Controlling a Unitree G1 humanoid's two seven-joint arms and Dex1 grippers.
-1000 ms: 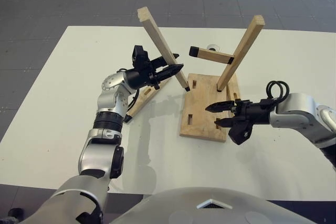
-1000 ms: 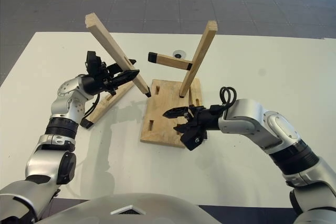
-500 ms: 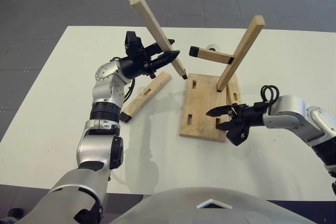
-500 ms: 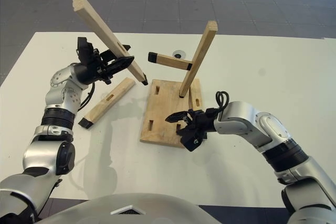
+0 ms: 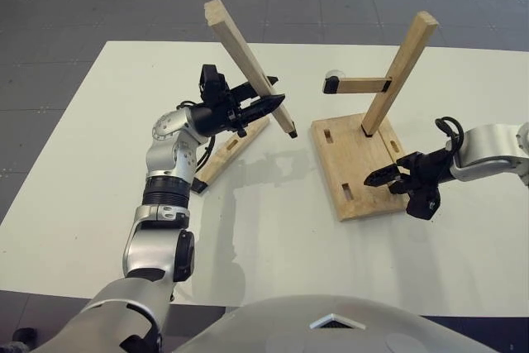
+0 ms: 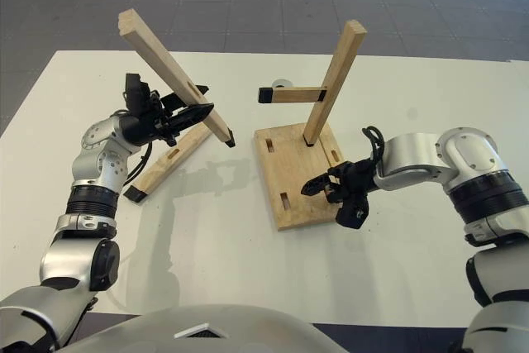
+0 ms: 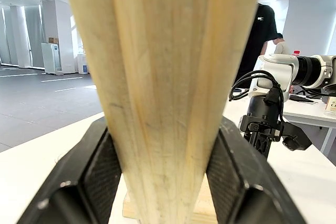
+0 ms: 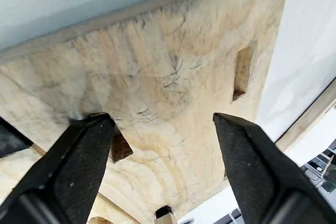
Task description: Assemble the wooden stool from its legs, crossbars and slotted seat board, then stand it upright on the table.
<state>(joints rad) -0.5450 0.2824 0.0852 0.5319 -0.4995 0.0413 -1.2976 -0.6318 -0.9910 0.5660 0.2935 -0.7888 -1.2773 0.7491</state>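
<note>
The leg (image 5: 245, 60) in the left gripper (image 5: 273, 103) is bare pale wood, grain showing. The seat board (image 8: 173, 87) at the right gripper's (image 5: 382, 183) matt black fingers (image 8: 79, 171) is unfinished, streaky wood.

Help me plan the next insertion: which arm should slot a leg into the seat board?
Left, likely: the left fingers are shut on a long pale wooden leg, tilted beside the flat slotted wooden seat board. The right fingers are open at that board's edge.

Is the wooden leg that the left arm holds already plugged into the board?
Out. The left tool holds the leg tilted in the air, its dark tip clear of the seat board.
</note>
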